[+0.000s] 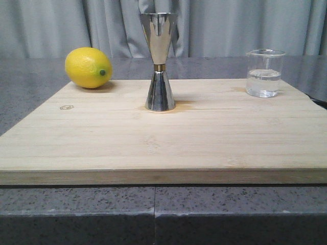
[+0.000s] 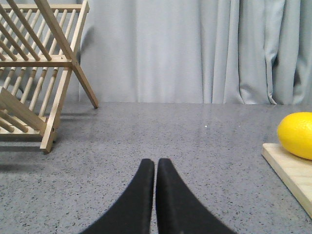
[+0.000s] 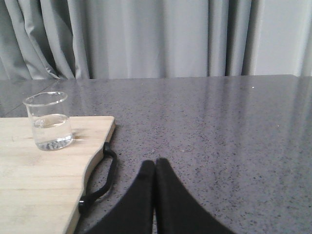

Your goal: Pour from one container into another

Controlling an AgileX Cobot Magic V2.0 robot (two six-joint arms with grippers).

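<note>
One wooden board (image 1: 204, 132) on a grey speckled counter (image 1: 30, 97), carrying three items. One steel jigger (image 1: 160, 61), upright, centre of board toward the far edge, gold band at its waist. One clear glass beaker (image 1: 264, 73), upright at the far right corner, roughly half full of clear liquid; printed marks too faint to read. One lemon (image 1: 88, 67) at the far left corner, overhanging the board edge. Neither arm shows in the front view. Left gripper (image 2: 155, 163): black fingers pressed together, holding nothing, over bare counter left of the board. Right gripper (image 3: 155, 163): fingers likewise together, empty, over counter right of the board, near its black handle (image 3: 100, 183). One wooden rack (image 2: 36, 73), cut off by the frame, far left. Grey curtain (image 1: 230, 25) behind.
</note>
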